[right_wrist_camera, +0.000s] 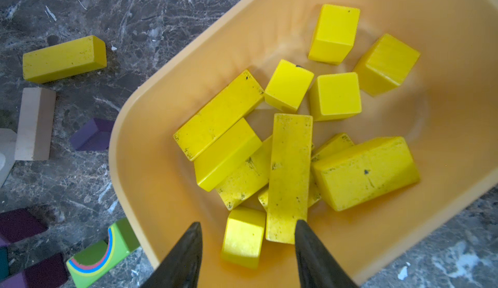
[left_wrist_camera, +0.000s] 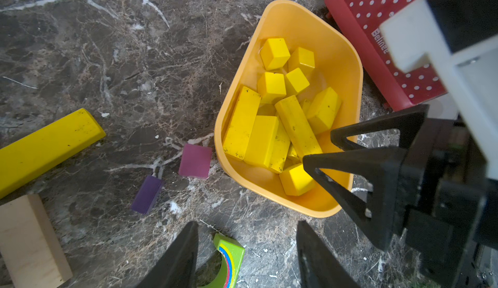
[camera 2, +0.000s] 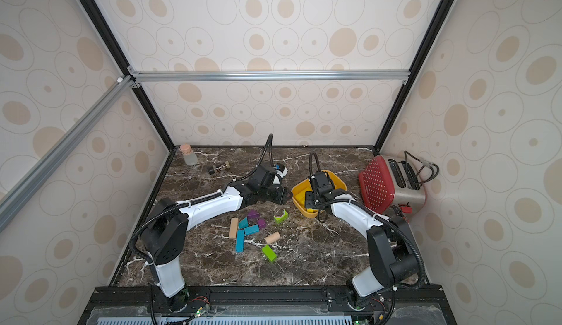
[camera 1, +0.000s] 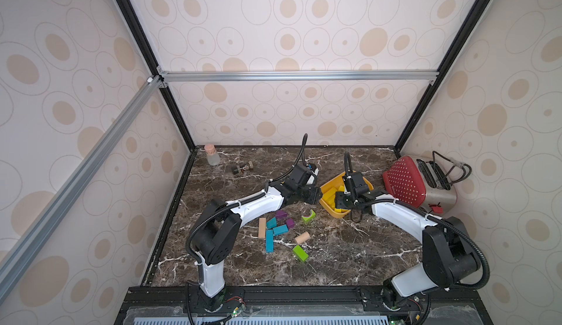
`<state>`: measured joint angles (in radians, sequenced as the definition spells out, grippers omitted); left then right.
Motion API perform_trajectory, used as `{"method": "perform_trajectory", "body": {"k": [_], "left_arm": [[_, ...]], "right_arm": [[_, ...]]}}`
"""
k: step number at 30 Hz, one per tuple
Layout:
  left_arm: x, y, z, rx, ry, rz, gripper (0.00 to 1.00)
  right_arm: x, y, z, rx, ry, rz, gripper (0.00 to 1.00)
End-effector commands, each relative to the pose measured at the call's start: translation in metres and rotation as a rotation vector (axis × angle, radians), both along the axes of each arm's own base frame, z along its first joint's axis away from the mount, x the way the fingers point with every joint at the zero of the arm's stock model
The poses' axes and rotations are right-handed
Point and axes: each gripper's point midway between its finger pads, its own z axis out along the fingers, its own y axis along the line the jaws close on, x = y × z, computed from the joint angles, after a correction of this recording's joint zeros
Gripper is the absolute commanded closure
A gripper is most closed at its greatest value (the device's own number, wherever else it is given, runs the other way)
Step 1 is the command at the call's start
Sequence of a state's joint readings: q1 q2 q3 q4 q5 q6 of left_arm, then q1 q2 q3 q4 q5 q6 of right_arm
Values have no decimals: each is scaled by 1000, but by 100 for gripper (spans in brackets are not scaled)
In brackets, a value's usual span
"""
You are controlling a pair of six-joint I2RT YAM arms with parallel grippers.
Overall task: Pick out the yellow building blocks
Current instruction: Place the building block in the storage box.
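Yellow-painted wood, probably light, rigid, smooth-faced. Item one: loose yellow bar (left_wrist_camera: 45,149) on marble top (left_wrist_camera: 134,57), off beside my left gripper (left_wrist_camera: 248,224), whose jaws stand apart and empty; best taken across the narrow faces at mid-length. Item two: yellow building blocks (right_wrist_camera: 288,165) heaped in orange-yellow bowl (right_wrist_camera: 129,127) beneath my right gripper (right_wrist_camera: 248,222), jaws parted, holding nothing.

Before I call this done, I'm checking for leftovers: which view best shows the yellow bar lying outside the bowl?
The right wrist view: the yellow bar lies whole on the marble, apart from the bowl. The left wrist view crops the bar at one end. Neither top view shows it; the left arm probably hides it.
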<state>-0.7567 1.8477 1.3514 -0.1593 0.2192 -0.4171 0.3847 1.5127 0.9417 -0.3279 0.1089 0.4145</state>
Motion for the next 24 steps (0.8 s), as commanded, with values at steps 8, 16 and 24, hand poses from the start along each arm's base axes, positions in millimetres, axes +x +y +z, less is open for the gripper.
{"method": "perform_trajectory", "body": {"k": [8, 16, 24], "left_arm": [[4, -8, 15, 2, -42, -32, 43], [5, -10, 13, 39, -62, -75, 43], [15, 3, 19, 175, -159, -120, 43]], "right_arm": [[-6, 0, 10, 41, -27, -10, 43], [-3, 8, 16, 88, -36, 0, 43], [1, 16, 26, 130, -60, 15, 43]]}}
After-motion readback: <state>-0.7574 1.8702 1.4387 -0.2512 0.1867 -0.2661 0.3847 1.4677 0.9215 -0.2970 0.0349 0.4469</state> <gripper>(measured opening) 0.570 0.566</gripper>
